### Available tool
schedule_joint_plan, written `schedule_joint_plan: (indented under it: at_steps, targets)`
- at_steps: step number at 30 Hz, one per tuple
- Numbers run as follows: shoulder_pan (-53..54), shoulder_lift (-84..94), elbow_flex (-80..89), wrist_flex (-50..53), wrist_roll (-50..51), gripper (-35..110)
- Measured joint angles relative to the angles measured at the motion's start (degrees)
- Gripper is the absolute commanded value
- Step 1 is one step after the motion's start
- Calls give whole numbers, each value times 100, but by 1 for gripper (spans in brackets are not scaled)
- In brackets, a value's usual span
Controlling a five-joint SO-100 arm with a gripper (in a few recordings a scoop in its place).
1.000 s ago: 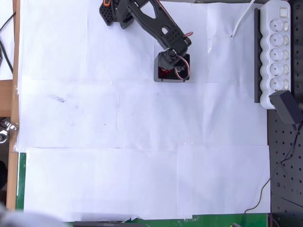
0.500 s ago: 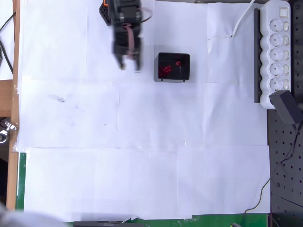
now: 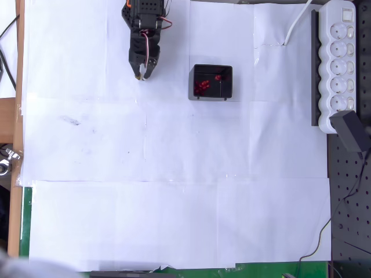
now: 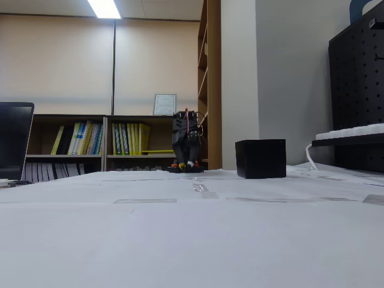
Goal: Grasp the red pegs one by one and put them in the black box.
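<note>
The black box (image 3: pixel 227 90) stands on the white paper at the upper middle of the overhead view, with several red pegs (image 3: pixel 201 87) lying inside it, most in a cluster at its left and one near its back wall. In the fixed view the black box (image 4: pixel 260 158) shows as a closed dark cube, its inside hidden. My gripper (image 3: pixel 142 76) is folded back near the arm's base, well left of the box, pointing down at the paper with its fingertips together and nothing between them. The fixed view shows my gripper (image 4: pixel 186 165) hanging down just above the table.
A white power strip (image 3: pixel 339 63) and a black adapter (image 3: pixel 351 131) lie along the right edge beside a black pegboard (image 3: pixel 348 202). A wooden table edge (image 3: pixel 17 116) runs down the left. A laptop (image 4: pixel 14 141) stands at the left in the fixed view.
The arm has swung left away from above the black box and folded back toward its base. The box's inside, covered a second ago, now shows the pegs.
</note>
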Motion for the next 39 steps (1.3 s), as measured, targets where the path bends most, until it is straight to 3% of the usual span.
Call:
schedule_joint_plan:
  at_steps: [18,39]
  targets:
    - [-492,-940,-9,2303,70,0]
    - [-149,-1266,-9,2602,492,0]
